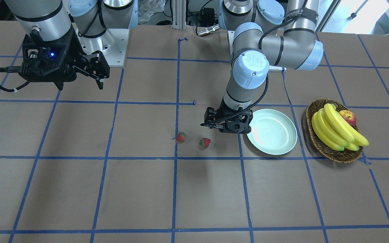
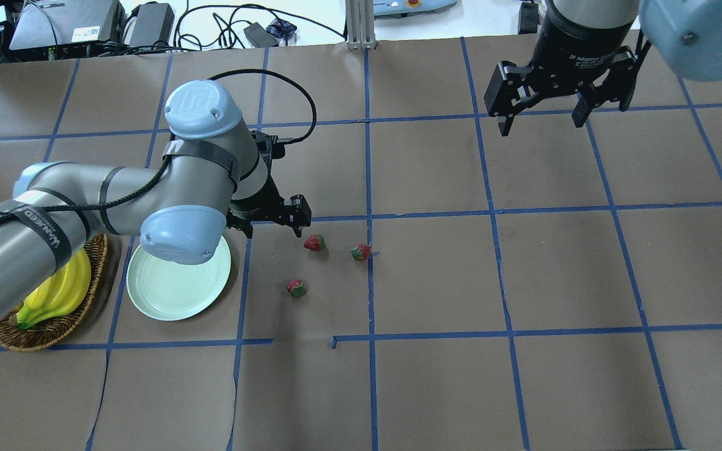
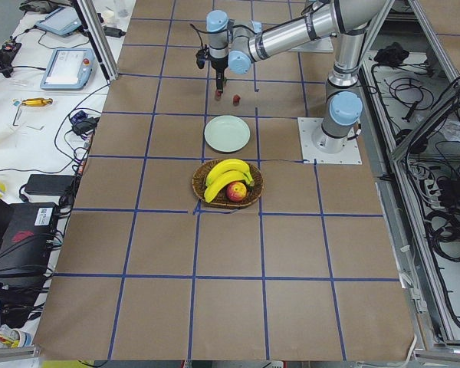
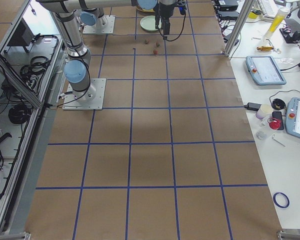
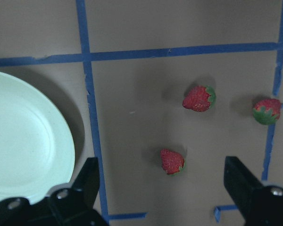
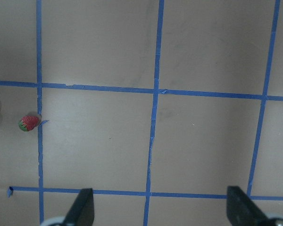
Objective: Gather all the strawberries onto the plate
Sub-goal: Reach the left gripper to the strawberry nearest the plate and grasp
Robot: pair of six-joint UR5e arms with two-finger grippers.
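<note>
Right up against the left wrist camera, the left gripper point(image 5: 162, 188) shows its two black fingers point(image 5: 88, 183) spread wide, jaws well apart and gripping nothing. And there, in the gap between them, the nearest strawberry point(image 5: 172, 161) lies on the brown table point(image 5: 132, 117), clear of both fingers. Past it sits the second strawberry point(image 5: 199, 98), and out toward that view's right edge the third strawberry point(image 5: 267, 111) rests right against a blue tape line point(image 5: 275, 70). So all three are on the table, close together and outside the plate point(image 5: 28, 141), the pale mint-green one lying just across another strip of tape from them. From overhead, the left arm point(image 2: 116, 194) comes in over the plate and one of its joints hides part of the far rim; the gripper hangs above the table near the fruit, not down on it. The front view shows only two berries, because the gripper covers the nearest one. On the plate's other side, just beside it, a wicker basket point(image 1: 333, 157) carries bananas point(image 1: 336, 130) and an apple point(image 1: 348, 117). Over to the right gripper point(image 2: 543, 122): it hangs high above the table, well apart from the strawberries, jaws parted with nothing between them, and its own camera catches the third strawberry near the frame's edge.
</note>
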